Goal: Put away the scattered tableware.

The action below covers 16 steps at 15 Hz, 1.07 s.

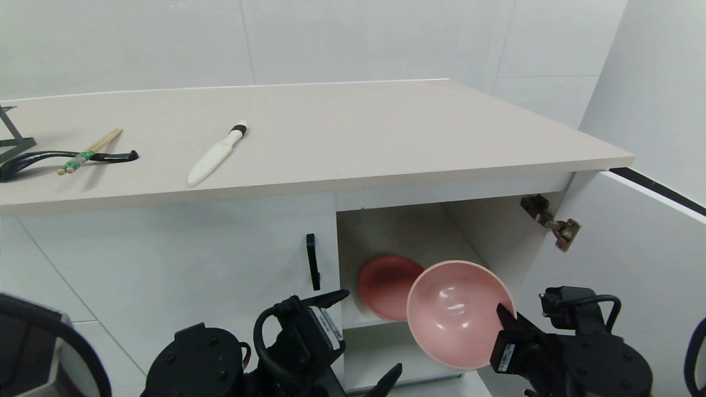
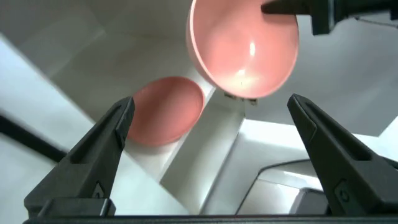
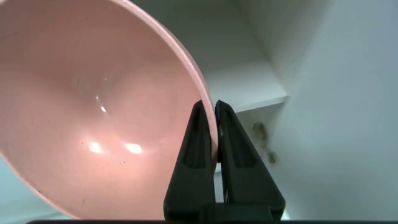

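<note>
One low right hand [image 1: 502, 313] pinches pink bowl [image 1: 453, 317].

On the surface [image 1: 386, 127], chopsticks [image 1: 88, 151] lie left of a knife [image 1: 217, 154]; below, a dish [image 1: 383, 286] sits in the cabinet [image 1: 488, 231] behind a bowl [image 1: 458, 314].

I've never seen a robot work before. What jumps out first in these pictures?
A shiny pink bowl, pinched at its rim by the fingers of the right gripper, hangs tilted in front of the open cabinet, where a darker red dish sits on the shelf. Up on the counter lie a pale knife and chopsticks.
</note>
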{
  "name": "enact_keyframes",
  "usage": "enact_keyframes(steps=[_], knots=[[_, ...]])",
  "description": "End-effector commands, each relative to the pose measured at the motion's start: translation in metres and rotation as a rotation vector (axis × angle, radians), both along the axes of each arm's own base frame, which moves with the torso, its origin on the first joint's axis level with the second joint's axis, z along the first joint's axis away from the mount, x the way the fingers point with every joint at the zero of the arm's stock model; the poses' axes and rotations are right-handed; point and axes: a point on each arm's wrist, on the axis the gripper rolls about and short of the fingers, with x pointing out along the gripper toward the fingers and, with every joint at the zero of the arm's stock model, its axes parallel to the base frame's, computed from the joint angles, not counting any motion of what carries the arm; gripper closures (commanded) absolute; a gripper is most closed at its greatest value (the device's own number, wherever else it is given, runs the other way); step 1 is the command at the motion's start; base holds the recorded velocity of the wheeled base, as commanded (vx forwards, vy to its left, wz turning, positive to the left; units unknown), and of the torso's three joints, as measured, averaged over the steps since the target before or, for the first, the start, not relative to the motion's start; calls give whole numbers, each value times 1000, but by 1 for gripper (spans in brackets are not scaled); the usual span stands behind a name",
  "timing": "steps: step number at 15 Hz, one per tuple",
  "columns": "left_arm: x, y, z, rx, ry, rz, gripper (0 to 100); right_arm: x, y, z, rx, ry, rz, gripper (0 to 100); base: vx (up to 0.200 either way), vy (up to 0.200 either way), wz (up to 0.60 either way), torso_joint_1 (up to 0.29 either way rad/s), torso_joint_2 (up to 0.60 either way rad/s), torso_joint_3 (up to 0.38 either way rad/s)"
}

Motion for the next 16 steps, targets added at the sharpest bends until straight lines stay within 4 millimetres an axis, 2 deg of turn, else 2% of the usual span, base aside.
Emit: enact_keyframes(steps=[1, 2, 3, 4, 8, 9, 13, 16], knots=[[-8, 12, 4, 1, 7, 3, 0, 2, 8, -2, 28, -4, 9, 100, 0, 0, 0, 0, 0, 0], [-8, 12, 4, 1, 7, 3, 0, 2, 8, -2, 28, -4, 9, 100, 0, 0, 0, 0, 0, 0], [-18, 25, 0, 35, 30, 0, 0, 6, 13, -7, 46, 1, 3, 100, 0, 0, 0, 0, 0, 0], [-21, 29, 1, 35, 30, 0, 0, 7, 14, -9, 43, 6, 5, 100, 0, 0, 0, 0, 0, 0], [-29, 44, 18, -27, -10, 9, 0, 18, 20, -10, 98, 41, 120, 100, 0, 0, 0, 0, 0, 0], [-32, 51, 23, -51, -14, 18, 0, 29, 19, -8, 130, 43, 158, 100, 0, 0, 0, 0, 0, 0], [-35, 57, 33, -156, 36, 32, 0, 53, 8, -9, 128, 51, 201, 100, 0, 0, 0, 0, 0, 0], [-36, 59, 36, -175, 27, 33, 0, 64, 1, -23, 77, 89, 193, 100, 0, 0, 0, 0, 0, 0]])
